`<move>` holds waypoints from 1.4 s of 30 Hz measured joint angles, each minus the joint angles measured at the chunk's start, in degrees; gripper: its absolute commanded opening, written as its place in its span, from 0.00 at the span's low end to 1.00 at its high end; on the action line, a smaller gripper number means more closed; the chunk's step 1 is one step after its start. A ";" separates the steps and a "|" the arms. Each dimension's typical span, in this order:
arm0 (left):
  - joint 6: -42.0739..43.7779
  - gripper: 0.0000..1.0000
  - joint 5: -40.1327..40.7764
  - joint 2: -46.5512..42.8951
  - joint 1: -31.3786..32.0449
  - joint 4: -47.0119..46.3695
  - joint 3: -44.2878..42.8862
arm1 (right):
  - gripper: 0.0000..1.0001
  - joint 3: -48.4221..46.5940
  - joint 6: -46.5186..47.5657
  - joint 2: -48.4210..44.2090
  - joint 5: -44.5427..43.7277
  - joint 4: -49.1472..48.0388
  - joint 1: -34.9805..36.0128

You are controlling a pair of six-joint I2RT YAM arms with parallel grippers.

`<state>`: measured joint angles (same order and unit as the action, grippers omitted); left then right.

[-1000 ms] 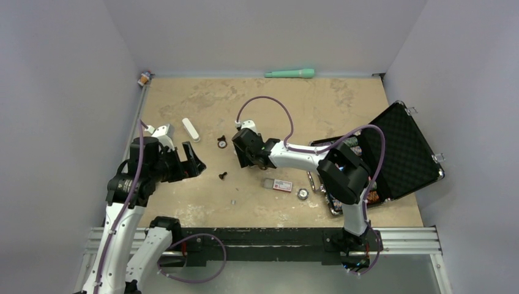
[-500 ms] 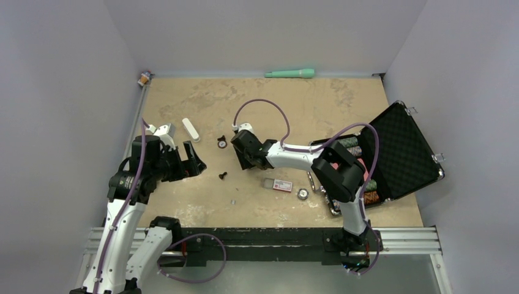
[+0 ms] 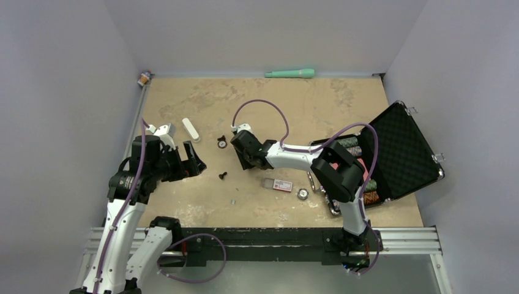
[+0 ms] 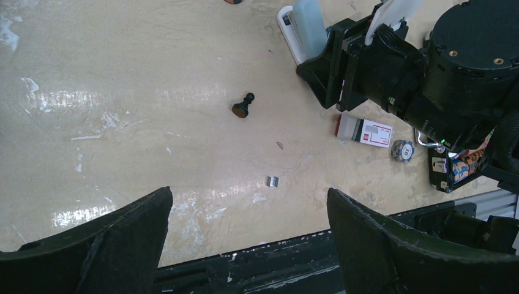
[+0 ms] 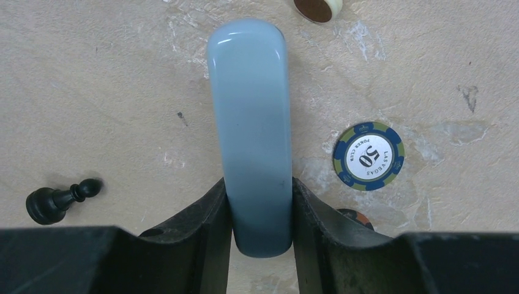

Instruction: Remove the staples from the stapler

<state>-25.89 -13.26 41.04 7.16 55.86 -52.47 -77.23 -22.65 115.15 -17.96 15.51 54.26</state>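
Observation:
The stapler (image 5: pixel 250 122), pale blue and rounded, lies on the tan table and points away from my right gripper (image 5: pixel 260 184). Both of that gripper's pads press its near end, so the gripper is shut on it. In the left wrist view the stapler (image 4: pixel 308 24) sticks out of the right gripper (image 4: pixel 333 67), with a white part beside it. The staples (image 4: pixel 272 180) are a tiny silvery strip lying loose on the table, also visible from above (image 3: pixel 233 201) near the front edge. My left gripper (image 3: pixel 191 164) hovers open at the left, nothing between its fingers.
A black pawn (image 3: pixel 223 176) lies left of the stapler. A "50" poker chip (image 5: pixel 368 156) sits on its other side. A clear red-and-white labelled box (image 3: pixel 278 184), a loose chip (image 3: pixel 302 193), an open black case (image 3: pixel 401 153), a white oblong (image 3: pixel 190 130) and a green tool (image 3: pixel 290 73) lie around.
My right gripper has shifted slightly left and narrowed its jaws onto the stapler. The left arm has stayed still.

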 measured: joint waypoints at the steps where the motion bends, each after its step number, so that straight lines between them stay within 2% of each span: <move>1: 0.00 1.00 0.00 -0.02 0.00 0.00 0.00 | 0.01 -0.02 0.07 0.00 0.20 -0.02 0.00; 12: 0.00 1.00 0.09 -0.37 0.00 0.00 0.00 | 0.00 0.28 0.13 -1.60 4.50 -0.07 0.00; 18: 0.00 1.00 0.04 -1.42 0.00 -0.02 0.00 | 0.00 3.48 -0.68 -12.35 9.57 -0.57 0.00; 25: 0.02 1.00 -0.76 -5.33 0.00 -0.87 0.72 | 0.00 9.77 -2.82 -24.94 19.26 -5.68 0.00; 32: 0.15 1.00 -2.36 -10.78 0.00 -2.89 1.86 | 0.00 17.00 -6.34 -32.83 26.62 -10.03 0.07; 42: -2.56 1.00 -11.08 -13.33 0.00 -9.86 5.64 | 0.00 24.70 -11.08 -42.32 33.22 -17.33 0.07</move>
<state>-28.45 -24.34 27.70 7.16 46.00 -46.83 -52.53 -33.74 72.84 15.27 -1.83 54.33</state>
